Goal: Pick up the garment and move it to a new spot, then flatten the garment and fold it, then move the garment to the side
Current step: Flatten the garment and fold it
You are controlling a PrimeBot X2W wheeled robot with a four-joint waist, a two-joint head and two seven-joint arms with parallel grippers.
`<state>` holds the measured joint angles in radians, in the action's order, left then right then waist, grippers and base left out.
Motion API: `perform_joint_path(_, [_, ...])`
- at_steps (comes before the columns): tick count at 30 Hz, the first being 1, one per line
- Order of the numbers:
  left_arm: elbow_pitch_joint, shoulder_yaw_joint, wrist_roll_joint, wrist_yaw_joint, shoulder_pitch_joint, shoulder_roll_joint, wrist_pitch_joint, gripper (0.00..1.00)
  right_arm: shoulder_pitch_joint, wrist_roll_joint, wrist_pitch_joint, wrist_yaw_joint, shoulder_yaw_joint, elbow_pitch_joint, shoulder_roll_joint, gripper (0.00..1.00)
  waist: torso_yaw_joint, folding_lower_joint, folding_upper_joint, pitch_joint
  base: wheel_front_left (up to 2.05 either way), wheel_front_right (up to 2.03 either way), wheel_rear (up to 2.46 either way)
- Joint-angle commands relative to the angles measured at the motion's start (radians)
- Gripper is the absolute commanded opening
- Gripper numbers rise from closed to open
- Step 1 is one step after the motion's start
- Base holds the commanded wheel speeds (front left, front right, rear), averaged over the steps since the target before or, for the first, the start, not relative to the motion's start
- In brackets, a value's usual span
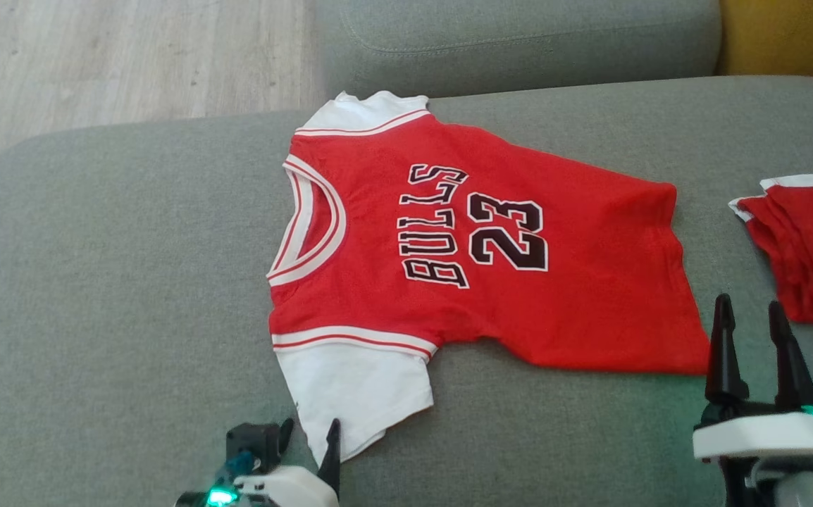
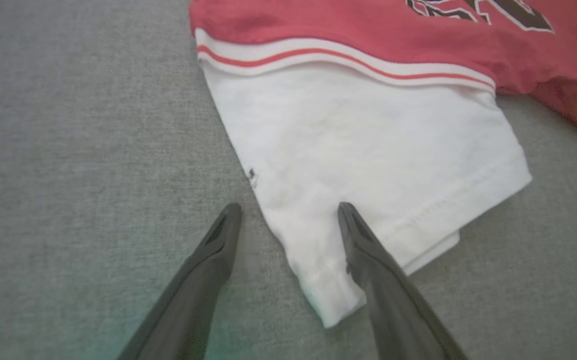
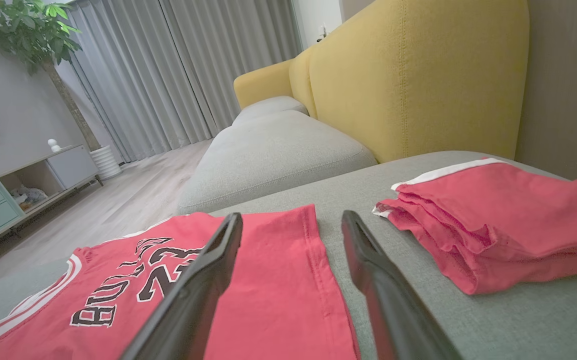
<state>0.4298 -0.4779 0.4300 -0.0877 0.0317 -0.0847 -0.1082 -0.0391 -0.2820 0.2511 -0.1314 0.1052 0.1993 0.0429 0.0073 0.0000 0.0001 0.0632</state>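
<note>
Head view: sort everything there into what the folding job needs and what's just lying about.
Job: red Bulls jersey, spread flat; left gripper, open at its white sleeve; right gripper, open beside it.
Lying about: folded red garment, grey sofa cushion, yellow backrest, wooden floor.

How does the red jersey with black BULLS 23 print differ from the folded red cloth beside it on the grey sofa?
The red jersey lies spread flat; the folded red cloth sits in stacked layers. The jersey shows black lettering and white sleeves; the folded cloth shows plain red with a white edge. Both rest on the grey sofa cushion.
</note>
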Motion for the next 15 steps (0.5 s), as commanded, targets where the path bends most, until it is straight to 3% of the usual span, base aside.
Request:
perform_joint_path(1, [-0.001, 0.002, -0.004, 0.009, 0.013, 0.003, -0.027, 1.00, 0.052, -0.003, 0.011, 0.001, -0.021, -0.029, 0.007, 1.00, -0.004, 0.0000, -0.0001, 0.004, 0.00, 0.00, 0.00])
perform_joint_path(3, [0.001, -0.008, -0.006, 0.012, 0.015, -0.001, -0.047, 1.00, 0.054, -0.002, 0.011, 0.001, -0.021, -0.028, 0.007, 1.00, -0.008, 0.0000, -0.0001, 0.006, 0.00, 0.00, 0.00])
perform_joint_path(4, [0.000, -0.012, -0.007, 0.014, 0.016, -0.003, -0.053, 0.88, 0.054, -0.002, 0.011, 0.001, -0.022, -0.027, 0.007, 1.00, -0.010, 0.0000, -0.0001, 0.007, 0.00, 0.00, 0.00])
perform_joint_path(5, [-0.001, -0.015, -0.007, 0.015, 0.017, -0.005, -0.058, 0.37, 0.055, -0.002, 0.011, 0.001, -0.021, -0.027, 0.007, 1.00, -0.012, 0.0000, -0.0001, 0.008, 0.00, 0.00, 0.00])
perform_joint_path(6, [-0.001, -0.018, -0.009, 0.016, 0.019, -0.007, -0.062, 0.11, 0.055, -0.002, 0.011, 0.001, -0.020, -0.026, 0.007, 1.00, -0.014, 0.0000, -0.0001, 0.010, 0.00, 0.00, 0.00])
perform_joint_path(7, [-0.006, -0.017, -0.009, 0.016, 0.023, -0.010, -0.057, 0.00, 0.056, -0.002, 0.011, 0.001, -0.019, -0.026, 0.007, 1.00, -0.015, 0.0000, -0.0001, 0.011, 0.00, 0.00, 0.00])
perform_joint_path(15, [-0.082, 0.049, 0.018, 0.011, 0.066, -0.002, 0.112, 0.00, 0.045, 0.011, 0.011, 0.001, -0.006, -0.005, 0.007, 1.00, -0.008, 0.0000, -0.0001, 0.002, 0.00, 0.00, 0.00])
